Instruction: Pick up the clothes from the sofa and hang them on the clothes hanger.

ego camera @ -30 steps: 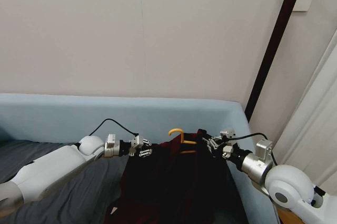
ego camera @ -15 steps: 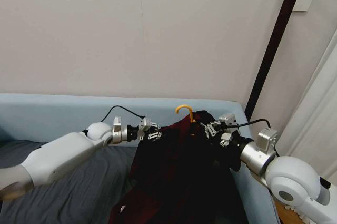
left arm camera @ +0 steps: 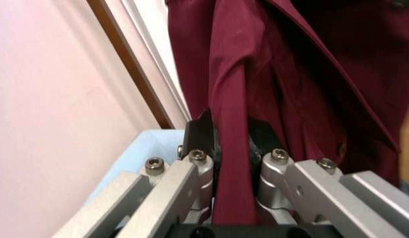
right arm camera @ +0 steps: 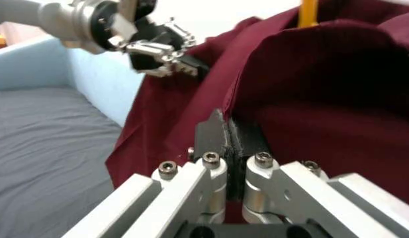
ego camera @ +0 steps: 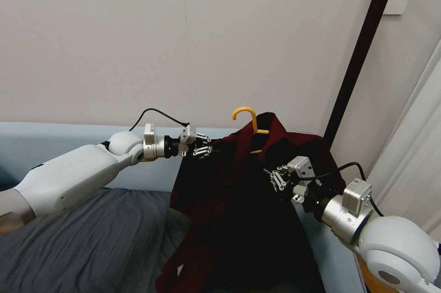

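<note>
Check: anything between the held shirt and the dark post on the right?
Nothing visible does. The left gripper and right gripper are both shut on the dark red shirt, held above the sofa with its yellow hanger at the collar. Between it and the dark post lies bare wall. Any rail: cannot tell.

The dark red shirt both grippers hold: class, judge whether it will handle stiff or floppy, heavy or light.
Probably floppy: the dark red shirt hangs in loose folds below the left gripper and right gripper. Likely light for its size, since two small pinches of cloth carry it.
</note>
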`<state>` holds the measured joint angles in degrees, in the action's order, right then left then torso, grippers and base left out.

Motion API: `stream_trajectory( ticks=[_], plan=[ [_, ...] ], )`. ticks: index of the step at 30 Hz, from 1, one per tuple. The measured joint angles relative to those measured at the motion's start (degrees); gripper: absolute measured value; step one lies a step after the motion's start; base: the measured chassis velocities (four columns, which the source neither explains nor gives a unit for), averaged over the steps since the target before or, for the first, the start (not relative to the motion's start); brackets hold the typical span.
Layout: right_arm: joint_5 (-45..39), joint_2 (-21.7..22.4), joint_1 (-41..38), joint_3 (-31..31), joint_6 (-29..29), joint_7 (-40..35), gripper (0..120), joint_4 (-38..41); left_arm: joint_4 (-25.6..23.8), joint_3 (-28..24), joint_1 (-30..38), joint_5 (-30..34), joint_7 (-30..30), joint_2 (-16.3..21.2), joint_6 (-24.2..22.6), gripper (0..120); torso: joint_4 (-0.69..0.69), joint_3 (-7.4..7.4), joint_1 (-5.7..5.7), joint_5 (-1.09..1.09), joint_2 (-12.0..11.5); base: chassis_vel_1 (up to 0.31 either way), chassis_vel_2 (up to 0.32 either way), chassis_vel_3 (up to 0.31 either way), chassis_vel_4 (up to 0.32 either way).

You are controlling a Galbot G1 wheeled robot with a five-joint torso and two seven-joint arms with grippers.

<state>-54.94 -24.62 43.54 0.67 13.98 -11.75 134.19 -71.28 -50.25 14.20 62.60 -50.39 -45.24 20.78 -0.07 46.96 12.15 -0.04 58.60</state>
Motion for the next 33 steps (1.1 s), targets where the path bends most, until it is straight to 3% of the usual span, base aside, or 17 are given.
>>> stream_trajectory(
  ticks=[13, 27, 33],
  plan=[
    [5.06, 1.07, 7.08, -1.37, -0.47, 1.39, 0, 0.60, -1.69, 0.59, -0.25, 1.03, 1.23, 0.69, -0.05, 7, 0.00, 0.00, 0.00, -0.01, 0.00, 0.000, 0.000, 0.000, 0.000],
    [9.03, 2.82, 11.76, -2.04, -0.38, 2.58, 50, 1.58, 0.30, 1.05, -1.28, -0.15, 0.44, 2.52, 2.19, 7, -0.01, 0.00, 0.00, -0.01, 0.01, 0.000, 0.000, 0.000, 0.000],
    [16.42, 3.82, 12.47, -3.61, -0.15, 5.20, 73, -1.47, 0.51, 1.44, -1.10, -1.73, -1.56, 6.54, 3.50, 7, 0.01, 0.00, 0.00, -0.01, 0.00, 0.000, 0.000, 0.000, 0.000]
  ],
)
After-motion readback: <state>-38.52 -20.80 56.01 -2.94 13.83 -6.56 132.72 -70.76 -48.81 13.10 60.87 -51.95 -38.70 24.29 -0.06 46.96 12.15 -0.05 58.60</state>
